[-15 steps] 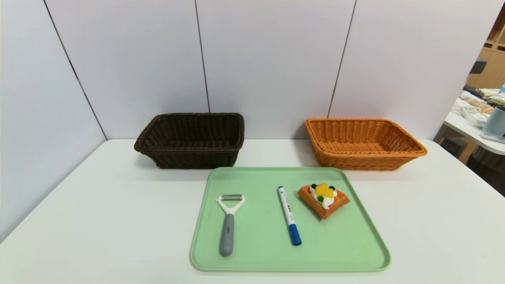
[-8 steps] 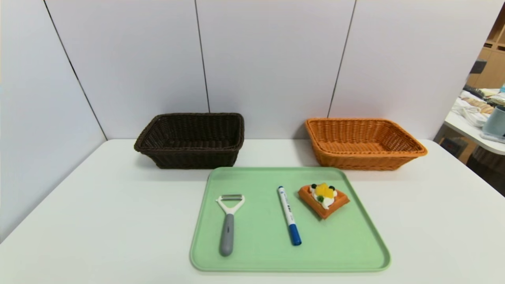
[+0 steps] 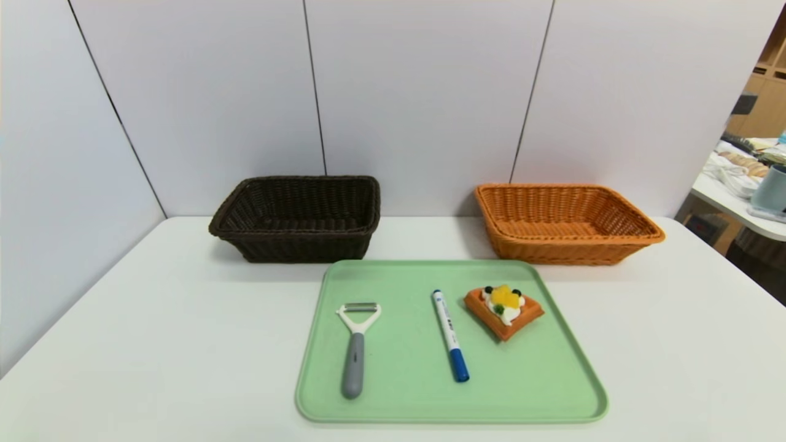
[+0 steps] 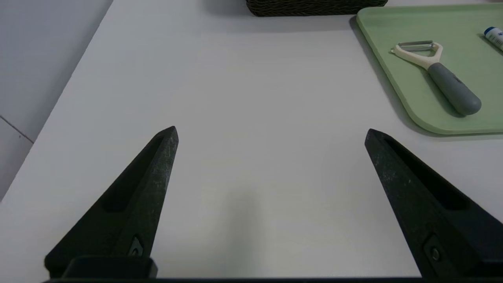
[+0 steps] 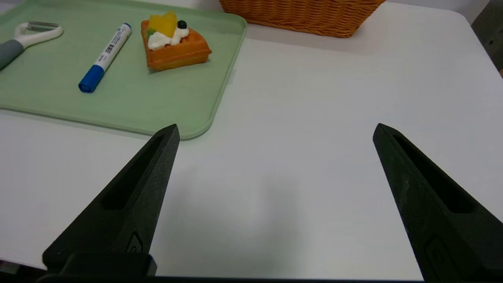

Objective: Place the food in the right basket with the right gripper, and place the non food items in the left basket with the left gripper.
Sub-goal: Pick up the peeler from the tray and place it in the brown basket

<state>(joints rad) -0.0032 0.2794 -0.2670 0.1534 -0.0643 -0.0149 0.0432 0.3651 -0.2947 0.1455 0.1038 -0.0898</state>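
Note:
On the green tray (image 3: 540,393) lie the white peeler with grey handle (image 3: 355,350), the blue-capped marker pen (image 3: 450,336) and the waffle toy (image 3: 503,310). Behind the tray stand the dark brown basket (image 3: 299,218) on the left and the orange basket (image 3: 562,222) on the right, both empty. Neither arm shows in the head view. My left gripper (image 4: 271,135) hangs open over bare table left of the tray, with the peeler (image 4: 436,72) off to one side. Open as well, my right gripper (image 5: 275,131) is over bare table right of the tray (image 5: 220,98), near-side of the waffle (image 5: 174,42).
The white table (image 3: 153,331) ends at grey wall panels behind the baskets and on the left. Past the right edge stands another table with cloths and a grey-blue pot (image 3: 770,193). Bare tabletop lies on both sides of the tray.

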